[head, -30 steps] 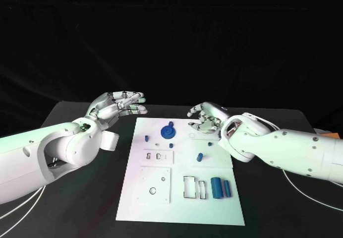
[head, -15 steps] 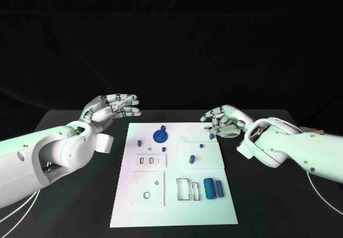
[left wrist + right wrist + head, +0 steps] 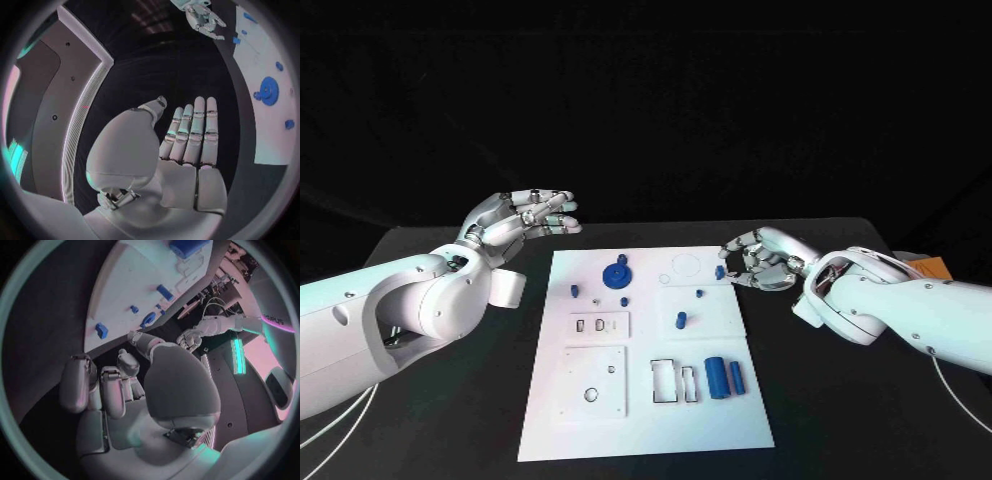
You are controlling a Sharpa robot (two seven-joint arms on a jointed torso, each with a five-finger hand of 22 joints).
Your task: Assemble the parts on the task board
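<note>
Task board [image 3: 646,400] lengthwise away from robot

Robot lab: black-draped table [image 3: 444,250]

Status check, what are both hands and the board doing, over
Left hand open, off the board's far left corner. Right hand empty, fingers curled, at the task board right edge. Blue parts untouched. Nothing blocking.

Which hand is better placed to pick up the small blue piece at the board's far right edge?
The right hand, probably. It hovers beside the small blue piece at the task board's far right edge, holding nothing. The left hand is raised beyond the board's opposite corner.
</note>
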